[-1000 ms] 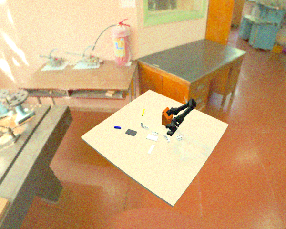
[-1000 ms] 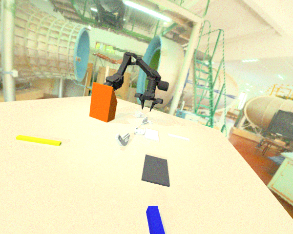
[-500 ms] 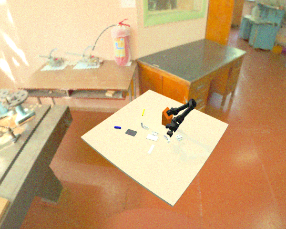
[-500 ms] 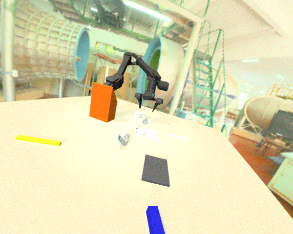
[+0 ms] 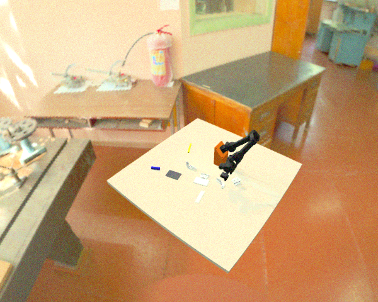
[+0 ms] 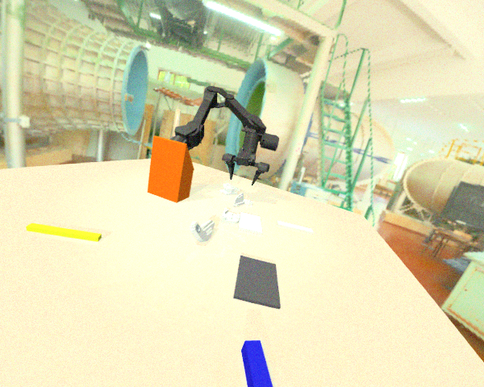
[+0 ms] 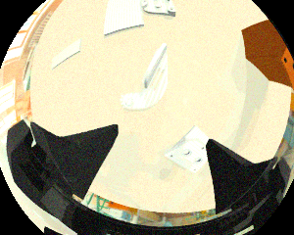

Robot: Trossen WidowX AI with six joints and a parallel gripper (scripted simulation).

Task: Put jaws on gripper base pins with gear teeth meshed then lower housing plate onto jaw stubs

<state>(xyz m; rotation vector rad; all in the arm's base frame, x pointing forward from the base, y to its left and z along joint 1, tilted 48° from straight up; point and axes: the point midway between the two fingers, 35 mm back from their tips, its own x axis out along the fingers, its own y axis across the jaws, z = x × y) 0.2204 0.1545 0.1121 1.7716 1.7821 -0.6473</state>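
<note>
My gripper [image 6: 242, 181] [image 7: 163, 134] is open and empty above the table, with its fingers wide apart. A white jaw [image 5: 222, 185] [image 6: 239, 201] [image 7: 159, 90] lies on the table ahead of the fingers in the wrist view. The other jaw [image 5: 191, 167] [image 6: 202, 230] lies apart, towards the dark plate. One small white piece with round features [image 5: 236, 181] [image 6: 228, 189] [image 7: 186, 152] shows beside the right finger in the wrist view. A similar piece [image 5: 204, 175] [image 6: 231, 216] [image 7: 158, 7] lies by a white rectangle. I cannot tell which is the gripper base and which the housing plate.
An orange block [image 5: 219, 157] [image 6: 169, 170] [image 7: 265, 46] stands near the arm. The white rectangle [image 5: 201, 181] [image 6: 250, 223] [image 7: 123, 19], a white strip [image 5: 200, 196] [image 6: 295, 226] [image 7: 67, 54], a dark plate [image 5: 173, 174] [image 6: 256, 282], a yellow bar [image 5: 189, 148] [image 6: 63, 232] and a blue bar [image 5: 155, 168] [image 6: 256, 364] lie around.
</note>
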